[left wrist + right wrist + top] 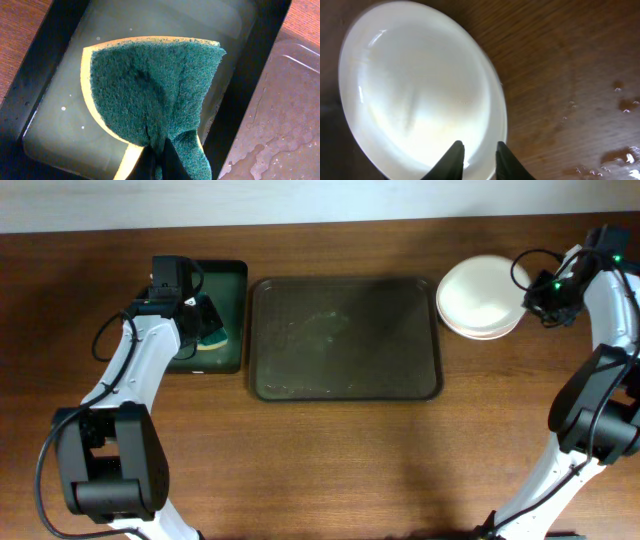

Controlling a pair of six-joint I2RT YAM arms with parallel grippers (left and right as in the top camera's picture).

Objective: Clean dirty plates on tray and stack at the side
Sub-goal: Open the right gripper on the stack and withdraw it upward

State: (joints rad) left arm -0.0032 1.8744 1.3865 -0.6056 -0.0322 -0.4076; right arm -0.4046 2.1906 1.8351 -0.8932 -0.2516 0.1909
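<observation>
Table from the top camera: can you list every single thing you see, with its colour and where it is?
table: one, brown wood, under everything
tray: one, dark brown, wet, in the middle of the table, nothing on it
plates: one stack, white, right of the tray; how many is hard to tell
bin: one, black-green, water inside, left of the tray
sponge: one, green with a yellow underside, over the bin
water drops: several, clear, on the wood near the plates
left pincer: one, black, shut on the sponge
right pincer: one, black, open, above the rim of the plates
</observation>
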